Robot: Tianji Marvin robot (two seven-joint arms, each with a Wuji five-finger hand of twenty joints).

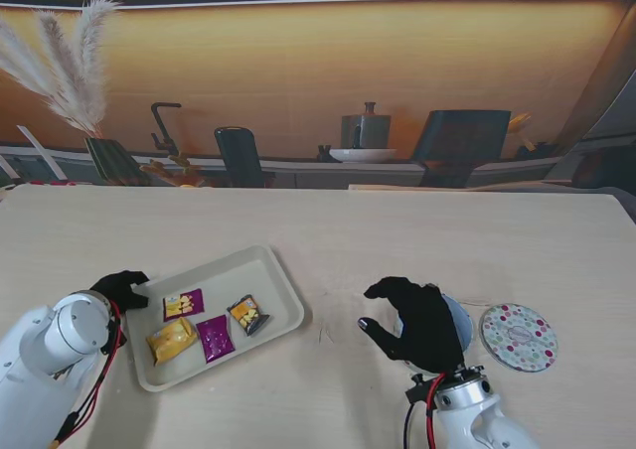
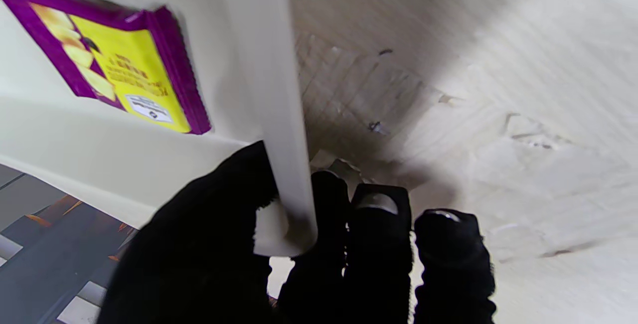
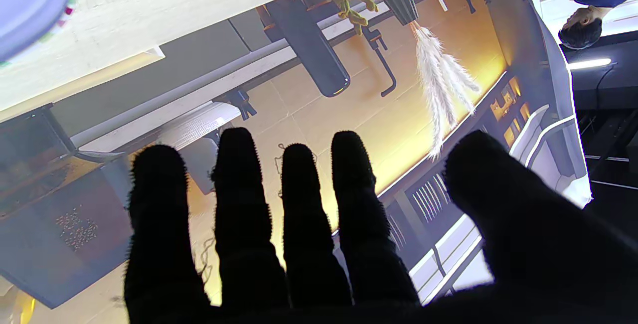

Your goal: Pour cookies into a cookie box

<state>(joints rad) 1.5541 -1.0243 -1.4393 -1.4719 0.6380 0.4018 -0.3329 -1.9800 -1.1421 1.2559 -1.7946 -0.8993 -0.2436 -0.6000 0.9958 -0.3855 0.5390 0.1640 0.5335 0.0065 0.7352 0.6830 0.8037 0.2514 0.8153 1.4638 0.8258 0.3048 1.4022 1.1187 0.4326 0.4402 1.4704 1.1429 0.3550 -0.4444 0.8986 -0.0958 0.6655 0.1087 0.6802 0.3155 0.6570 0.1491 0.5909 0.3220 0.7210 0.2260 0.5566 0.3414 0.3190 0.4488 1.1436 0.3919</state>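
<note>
Left hand [image 1: 121, 290] pinches the tray [image 1: 283, 288] rim; its 4 cookie packets lie left of the box [image 1: 460, 316] and the spread, empty right hand [image 1: 417, 322]

Tray [image 1: 283, 288] left of lid [image 1: 519, 337]

A staged kitchen or dining corner, likely a demonstration room rather than a lived-in home. A pale wood-grain table [image 1: 328, 221] fills the foreground. Behind it, a warm amber-lit wall [image 1: 298, 72] glows above a low counter [image 1: 298, 166]. On that counter stand a bent black tap [image 1: 162, 126], a steel pot [image 1: 366, 128] above a white dish [image 1: 362, 155], and a vase of feathery pampas grass [image 1: 65, 62]. Dark chair backs [image 1: 238, 156] line the table's far side. The right wrist view also catches a person's head [image 3: 583, 32] beside bright strip lighting.
</note>
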